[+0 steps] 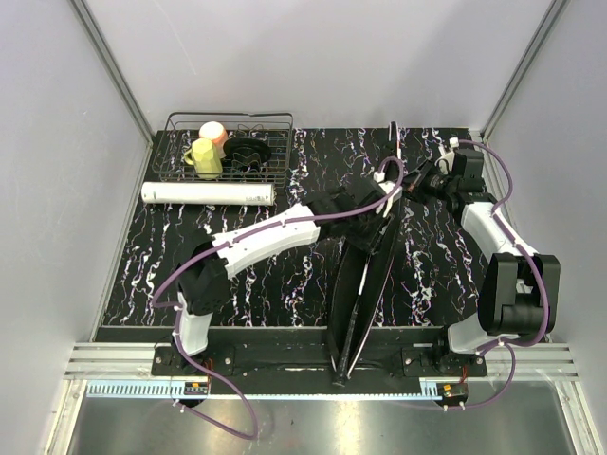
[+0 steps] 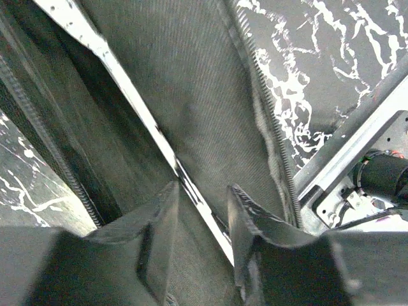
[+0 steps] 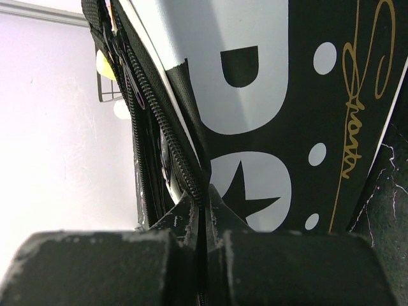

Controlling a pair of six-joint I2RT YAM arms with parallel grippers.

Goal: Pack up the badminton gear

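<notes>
Black, white-veined tabletop [image 1: 266,284] carries the SPORT bag [image 1: 365,275] at its middle. It is stood on edge and open upward, with its long axis running from the near side toward the far side. It looks light and limp, likely to sag, and the zipper edge seems the firmest hold. The right gripper [image 3: 205,191] is clamped on that edge. The left gripper [image 2: 203,191] sits inside, jaws narrowly parted, gripping nothing. A white tube [image 1: 209,193] lies well apart, beside the wire basket [image 1: 228,142].

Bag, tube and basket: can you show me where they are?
bag [image 1: 351,284]: top view, its dark left side panel.
tube [image 1: 209,193]: top view, the middle of its length.
basket [image 1: 256,115]: top view, its back rim.
</notes>
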